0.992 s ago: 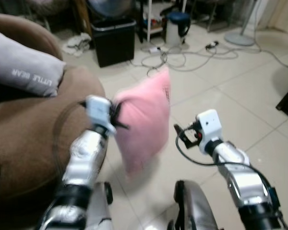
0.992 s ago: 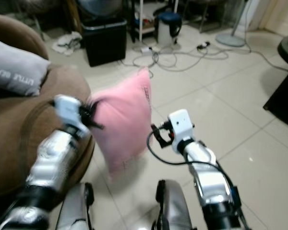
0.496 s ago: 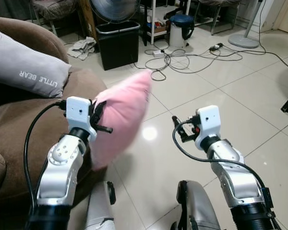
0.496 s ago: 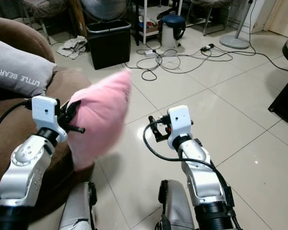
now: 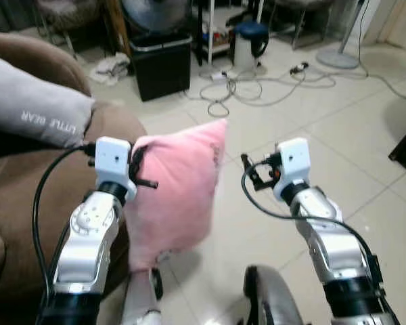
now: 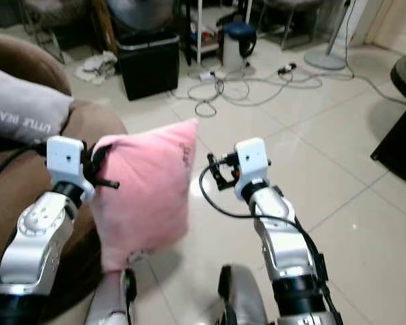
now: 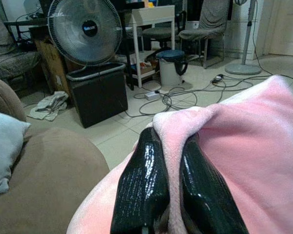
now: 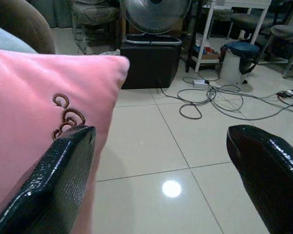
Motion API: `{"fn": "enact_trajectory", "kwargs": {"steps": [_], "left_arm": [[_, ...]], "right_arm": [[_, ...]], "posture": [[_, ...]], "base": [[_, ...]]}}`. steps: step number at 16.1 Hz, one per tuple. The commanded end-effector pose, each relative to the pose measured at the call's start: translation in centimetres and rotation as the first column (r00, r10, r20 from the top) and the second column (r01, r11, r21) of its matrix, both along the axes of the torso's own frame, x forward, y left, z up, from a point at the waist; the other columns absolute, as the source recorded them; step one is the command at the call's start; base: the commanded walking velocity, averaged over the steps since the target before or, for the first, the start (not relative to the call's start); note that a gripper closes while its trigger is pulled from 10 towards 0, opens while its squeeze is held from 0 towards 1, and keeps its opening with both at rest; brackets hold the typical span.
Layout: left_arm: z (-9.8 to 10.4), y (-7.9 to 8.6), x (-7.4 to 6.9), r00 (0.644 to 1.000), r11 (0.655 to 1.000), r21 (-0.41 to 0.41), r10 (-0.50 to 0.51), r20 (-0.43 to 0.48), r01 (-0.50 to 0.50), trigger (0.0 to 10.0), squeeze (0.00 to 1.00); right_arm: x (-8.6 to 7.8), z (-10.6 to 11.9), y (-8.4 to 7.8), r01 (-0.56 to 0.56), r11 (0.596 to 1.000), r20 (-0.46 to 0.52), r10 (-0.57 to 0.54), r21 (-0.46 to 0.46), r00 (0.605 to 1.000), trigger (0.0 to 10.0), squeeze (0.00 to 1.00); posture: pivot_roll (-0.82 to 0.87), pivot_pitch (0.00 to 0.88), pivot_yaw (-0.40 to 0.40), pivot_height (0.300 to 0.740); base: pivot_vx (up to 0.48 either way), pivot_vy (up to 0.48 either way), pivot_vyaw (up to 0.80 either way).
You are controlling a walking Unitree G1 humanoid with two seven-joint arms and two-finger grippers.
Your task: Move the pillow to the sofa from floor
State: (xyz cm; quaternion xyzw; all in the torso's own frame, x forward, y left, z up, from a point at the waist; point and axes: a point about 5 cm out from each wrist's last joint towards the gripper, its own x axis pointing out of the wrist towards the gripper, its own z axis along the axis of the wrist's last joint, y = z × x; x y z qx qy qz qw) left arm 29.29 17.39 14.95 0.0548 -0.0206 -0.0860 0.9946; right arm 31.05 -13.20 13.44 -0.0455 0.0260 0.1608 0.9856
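Sofa (image 5: pixel 27 196), brown and bulky, sits with a grey cushion (image 5: pixel 34 108) on its back edge. Just beside the sofa's rounded arm hangs the pink pillow (image 5: pixel 179 189), off the tiled floor (image 5: pixel 365 135), a fold of its top edge pinched tight between the closed fingers of the left gripper (image 7: pixel 168 190). The right gripper (image 8: pixel 161 180) hovers on the pillow's far side from the sofa, fingers spread wide, holding nothing. Beyond the sofa's arm stand a black bin (image 5: pixel 161 64) with a fan (image 7: pixel 83 31) behind it, then a dark-lidded waste bin. Loose cables (image 5: pixel 257 84) sprawl over the tiles near the lidded bin.
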Motion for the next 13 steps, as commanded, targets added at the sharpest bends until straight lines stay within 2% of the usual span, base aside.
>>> {"fn": "enact_trajectory", "kwargs": {"steps": [1,6,10,13], "left_arm": [[1.2,0.3,0.0,0.998,1.000,0.017,0.017,0.062,-0.018,10.0,0.00],[1.3,0.8,0.2,0.996,0.998,0.024,0.057,0.066,-0.059,10.0,0.00],[1.3,0.2,0.4,0.996,0.999,0.031,0.041,0.076,-0.044,10.0,0.00],[1.4,0.0,0.5,0.996,0.998,0.045,0.028,0.082,-0.032,10.0,0.00]], "right_arm": [[0.3,0.2,0.0,0.003,1.000,0.006,-0.003,0.019,1.000,10.0,0.00],[0.8,0.9,0.6,-0.026,0.999,0.025,0.025,0.027,0.999,10.0,0.00],[1.3,2.2,0.5,-0.036,0.999,0.059,0.035,0.020,0.998,10.0,0.00],[1.4,1.9,0.2,-0.025,0.999,0.049,0.024,0.023,0.999,10.0,0.00]], "posture": [[0.15,0.000,-0.026,0.655],[0.16,0.000,-0.036,0.700],[0.15,0.000,-0.039,0.735],[0.15,0.000,-0.039,0.740]], "base": [[0.000,0.000,0.00],[0.000,0.000,0.00],[0.000,0.000,0.00],[0.000,0.000,0.00]]}}
